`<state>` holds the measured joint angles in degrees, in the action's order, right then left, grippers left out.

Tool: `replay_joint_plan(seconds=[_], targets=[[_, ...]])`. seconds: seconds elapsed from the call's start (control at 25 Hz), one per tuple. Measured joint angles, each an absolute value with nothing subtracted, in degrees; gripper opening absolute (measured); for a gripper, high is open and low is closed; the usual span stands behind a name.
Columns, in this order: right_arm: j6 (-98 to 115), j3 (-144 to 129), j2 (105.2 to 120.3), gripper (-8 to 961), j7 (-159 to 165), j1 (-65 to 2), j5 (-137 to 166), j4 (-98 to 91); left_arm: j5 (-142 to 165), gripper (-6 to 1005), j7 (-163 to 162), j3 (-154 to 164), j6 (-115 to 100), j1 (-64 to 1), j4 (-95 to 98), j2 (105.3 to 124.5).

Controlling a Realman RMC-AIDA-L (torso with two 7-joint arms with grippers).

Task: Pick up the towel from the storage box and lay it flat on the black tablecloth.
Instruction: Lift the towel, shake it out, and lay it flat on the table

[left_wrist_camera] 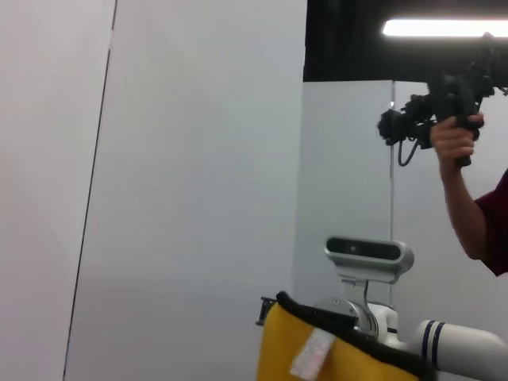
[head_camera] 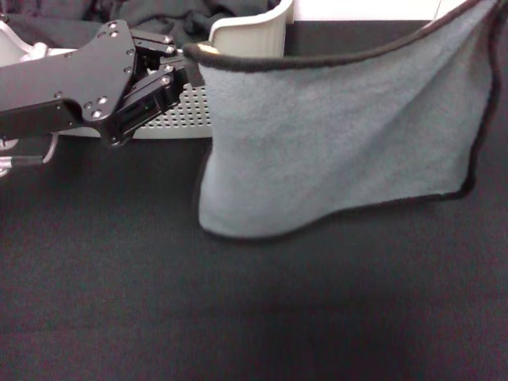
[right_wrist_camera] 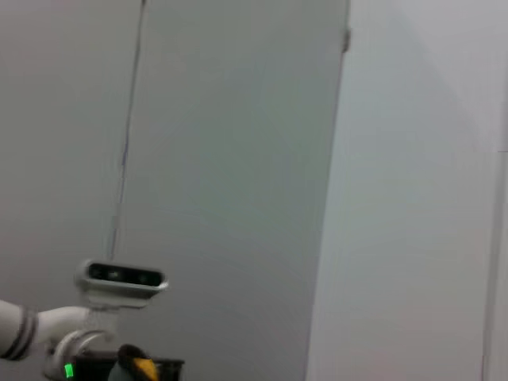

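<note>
In the head view the grey-green towel [head_camera: 341, 135] with its thin black border hangs spread out above the black tablecloth [head_camera: 238, 317]. Its lower edge sags toward the cloth. My left gripper [head_camera: 190, 59] is shut on the towel's upper left corner, just in front of the storage box [head_camera: 254, 32]. The towel's upper right corner rises out of the picture at the top right, and whatever holds it is out of view. Both wrist views show part of the towel.
Dark charcoal cloths [head_camera: 159, 16] lie in the light grey basket behind the left arm. The left wrist view shows a pale wall, the right arm's wrist camera [left_wrist_camera: 369, 254] and a person's hand [left_wrist_camera: 454, 135] holding a device. The right wrist view shows wall panels.
</note>
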<state>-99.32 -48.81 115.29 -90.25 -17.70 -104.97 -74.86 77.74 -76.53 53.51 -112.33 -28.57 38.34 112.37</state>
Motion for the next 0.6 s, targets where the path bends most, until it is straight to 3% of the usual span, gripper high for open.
replay_joint_plan(seconds=[0.36,0.6], targets=[[-101.6,-48.2,114.88,8,-90.7,-15.7,-106.0,-70.4,80.3,12,-77.8,53.6,-111.2,-31.0,38.7,112.18],[-102.9,-57.2,114.07,8,-91.1,-6.3,-111.7,-73.7,80.5,12,-81.4,54.6,-116.1,-28.5,40.0,112.20]])
